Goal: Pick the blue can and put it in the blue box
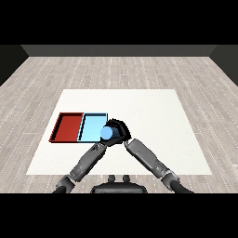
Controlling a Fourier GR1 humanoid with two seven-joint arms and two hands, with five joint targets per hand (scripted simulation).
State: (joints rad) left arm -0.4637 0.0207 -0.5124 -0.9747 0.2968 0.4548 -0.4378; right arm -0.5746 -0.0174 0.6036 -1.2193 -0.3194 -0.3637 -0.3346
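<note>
**Blue can held at the right edge of the light blue tray**

At the far left of the group lies the shallow red rectangular tray [69,127], dark-rimmed, flat on the white surface [153,116]. Touching its right side along a shared wall is the shallow light blue rectangular tray [91,126], also dark-rimmed, its floor bare where it shows.

Next comes the left grey forearm [88,160], rising from the lower left corner and slanting up and to the right. Its black left hand [105,141] is mostly hidden beneath the can and the other hand, so I cannot tell how its fingers stand.

Just above that point sits the small blue cylindrical can [107,133], its round end facing the view. It overlaps the lower right corner of the light blue tray; whether it hangs above the tray or rests on its rim cannot be told. It is well apart from the red tray.

The black right hand [118,129] is pressed against the can's upper and right sides, its fingers curled round the can, with the can lying at the hand's lower left. The right grey forearm [146,158] runs from this hand down and to the right toward the lower right corner.

Beyond the surface, pale wood-plank flooring [121,69] stretches to a dark wall.
</note>
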